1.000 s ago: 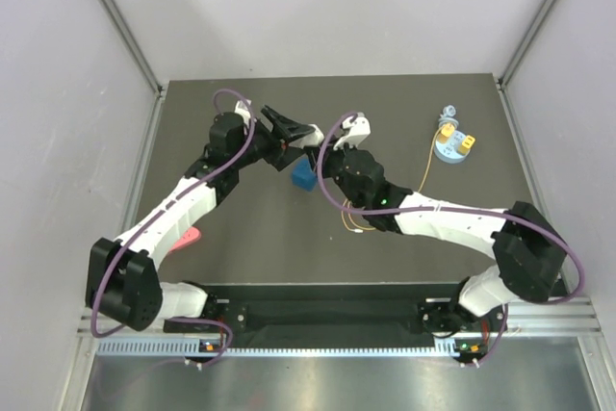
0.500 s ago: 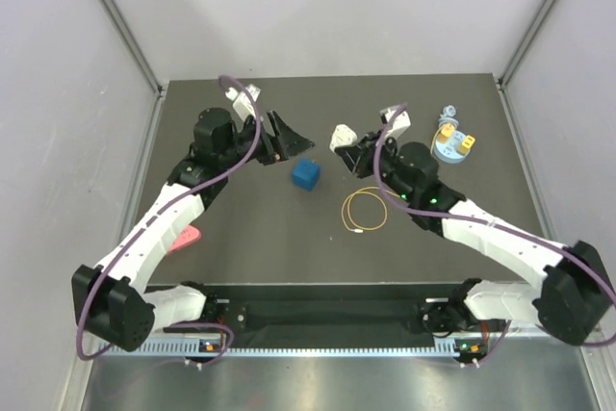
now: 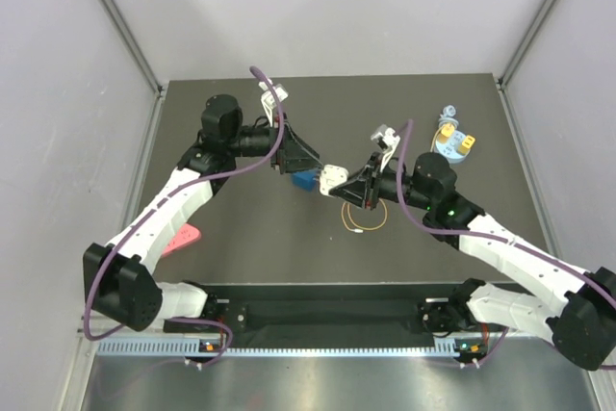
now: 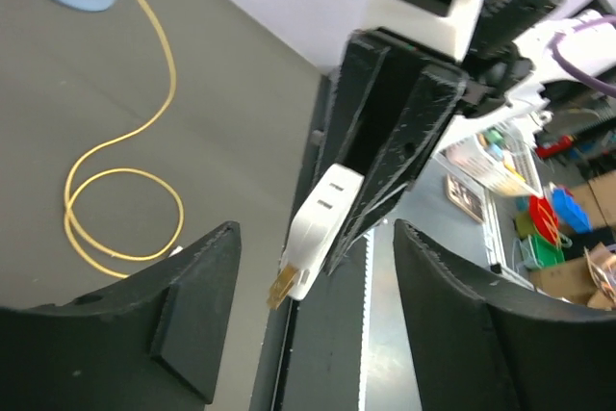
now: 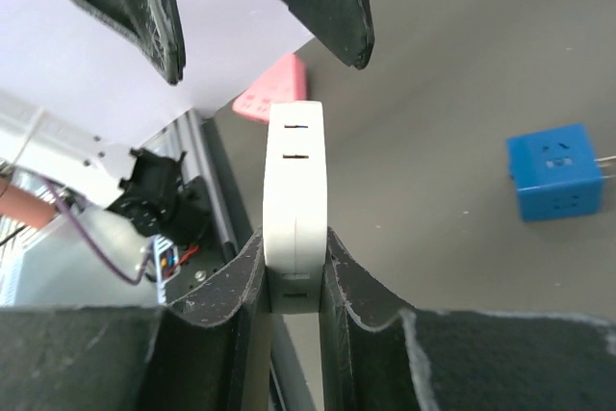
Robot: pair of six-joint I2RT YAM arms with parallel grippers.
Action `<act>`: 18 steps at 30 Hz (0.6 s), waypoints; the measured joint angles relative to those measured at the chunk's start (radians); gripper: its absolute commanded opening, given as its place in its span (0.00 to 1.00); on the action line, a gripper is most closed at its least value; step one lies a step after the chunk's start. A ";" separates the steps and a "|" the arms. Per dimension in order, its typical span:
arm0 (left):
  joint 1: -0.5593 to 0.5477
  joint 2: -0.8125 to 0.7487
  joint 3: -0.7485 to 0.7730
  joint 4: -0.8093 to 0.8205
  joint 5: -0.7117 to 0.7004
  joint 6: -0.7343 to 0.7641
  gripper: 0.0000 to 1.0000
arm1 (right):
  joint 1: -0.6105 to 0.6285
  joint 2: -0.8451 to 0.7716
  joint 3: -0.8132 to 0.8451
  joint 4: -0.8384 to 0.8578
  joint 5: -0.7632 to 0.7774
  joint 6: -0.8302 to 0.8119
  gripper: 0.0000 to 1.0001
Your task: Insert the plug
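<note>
**The plug is held in your right end effector**

Top view: the round blue base [image 3: 452,151] sits at the upper right, and its thin cable [image 3: 364,214] loops toward the middle. Left wrist view: your left end effector [image 4: 313,320] is wide and holds nothing. Right wrist view: your right end effector [image 5: 294,267] pinches the white plug [image 5: 294,170]. The plug looks small, light and hard, so keep hold of the block's sides.
</note>
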 measured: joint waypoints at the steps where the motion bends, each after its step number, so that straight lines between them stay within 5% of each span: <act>1: -0.002 0.000 -0.001 0.011 0.016 -0.004 0.65 | 0.000 0.000 -0.003 0.003 -0.017 0.003 0.00; 5: -0.012 0.000 -0.001 0.029 0.056 0.005 0.52 | 0.002 0.001 -0.005 0.005 -0.069 0.014 0.00; 14: -0.042 0.000 0.000 -0.059 0.090 0.104 0.43 | 0.002 0.014 -0.005 0.020 -0.116 0.039 0.00; 18: -0.054 0.013 0.006 -0.105 0.088 0.153 0.20 | 0.002 0.022 -0.005 0.032 -0.142 0.049 0.00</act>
